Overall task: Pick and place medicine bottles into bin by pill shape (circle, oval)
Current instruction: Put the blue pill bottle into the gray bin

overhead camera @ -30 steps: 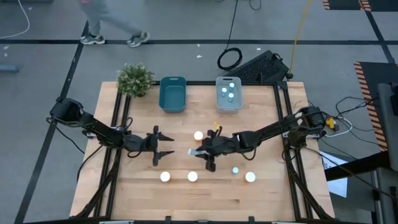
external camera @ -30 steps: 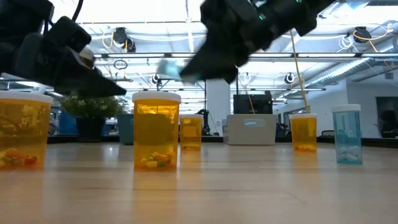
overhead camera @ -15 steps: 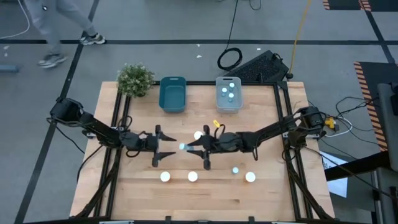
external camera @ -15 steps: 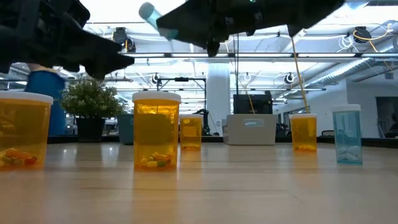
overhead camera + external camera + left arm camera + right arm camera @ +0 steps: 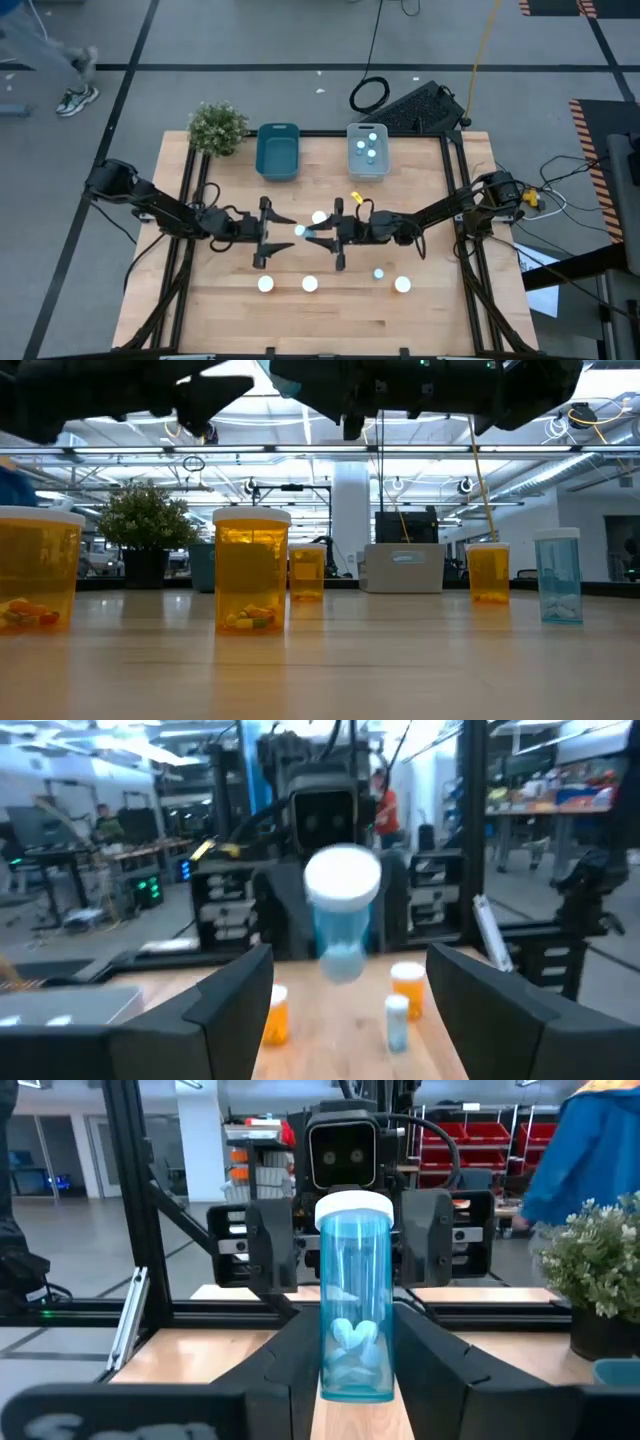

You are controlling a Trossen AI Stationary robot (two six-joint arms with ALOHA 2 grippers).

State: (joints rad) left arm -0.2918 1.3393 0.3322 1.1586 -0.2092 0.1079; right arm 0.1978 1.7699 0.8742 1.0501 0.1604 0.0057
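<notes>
Blue-teal bottle (image 5: 355, 1295) carried leftward, clamped in right gripper (image 5: 312, 235), met mid-desk by advancing, spread-fingered left gripper (image 5: 268, 232); handover judged imminent.

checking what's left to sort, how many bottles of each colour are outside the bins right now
amber bottles: 4
blue bottles: 2, one on the table, one in the right claw
total: 6

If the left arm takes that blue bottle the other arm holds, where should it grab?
Likely the white cap end: it sticks out free toward the open left end effector, while the right end effector clamps the blue bottle's lower body. Approach head-on.
</notes>
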